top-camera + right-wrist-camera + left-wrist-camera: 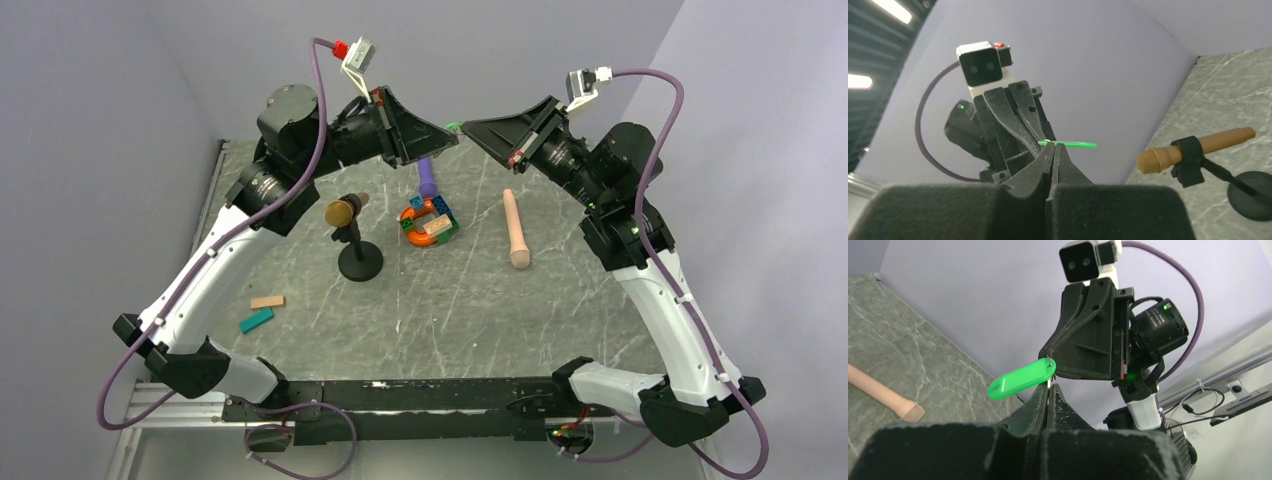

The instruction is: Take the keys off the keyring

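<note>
Both arms are raised above the back of the table and their tips meet. The bright-green key (1020,379) hangs in the air between them; it shows as a green speck in the top view (453,126) and edge-on in the right wrist view (1073,144). The thin silvery keyring (1046,141) sits at its end. My left gripper (1049,386) is shut, with a thin strip of the ring's metal pinched between its tips. My right gripper (1054,145) is shut at the key's ring end. What its jaws pinch is mostly hidden.
On the grey table stand a microphone on a black stand (350,212), a purple piece (428,178), a pile of toy blocks with an orange ring (428,222) and a beige cylinder (516,228). A tan block (267,301) and a teal block (256,320) lie front left.
</note>
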Controlling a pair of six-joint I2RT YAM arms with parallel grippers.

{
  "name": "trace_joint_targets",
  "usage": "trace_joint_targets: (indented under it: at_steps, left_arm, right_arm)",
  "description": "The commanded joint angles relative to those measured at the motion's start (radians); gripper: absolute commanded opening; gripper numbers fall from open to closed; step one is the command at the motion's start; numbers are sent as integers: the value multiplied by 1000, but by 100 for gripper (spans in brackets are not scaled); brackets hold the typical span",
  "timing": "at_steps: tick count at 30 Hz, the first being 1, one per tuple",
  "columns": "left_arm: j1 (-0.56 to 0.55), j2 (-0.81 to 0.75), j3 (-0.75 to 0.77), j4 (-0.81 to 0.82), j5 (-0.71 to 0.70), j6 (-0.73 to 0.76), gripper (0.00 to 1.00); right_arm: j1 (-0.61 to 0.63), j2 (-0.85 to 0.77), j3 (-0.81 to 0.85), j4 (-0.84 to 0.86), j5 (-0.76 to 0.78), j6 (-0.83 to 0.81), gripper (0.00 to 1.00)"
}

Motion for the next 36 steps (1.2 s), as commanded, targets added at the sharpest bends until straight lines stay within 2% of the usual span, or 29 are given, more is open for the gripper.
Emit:
trace_joint_targets:
  at_steps: [1,12,26,36]
  left_arm:
    - [-7,-48,30,-49,40,40,0]
    - [-7,-53,45,-107,76,46,0]
    - [-7,-42,61,-180,128,85,0]
    - [-7,29,179,-307,188,132,0]
  right_arm:
    - [11,-6,76,-60,-116,-151,0]
    - [12,-41,100,-96,-114,-239,0]
    - [26,-40,151,-166,-216,-359,0]
    - [56,1,251,-293,-257,-468,0]
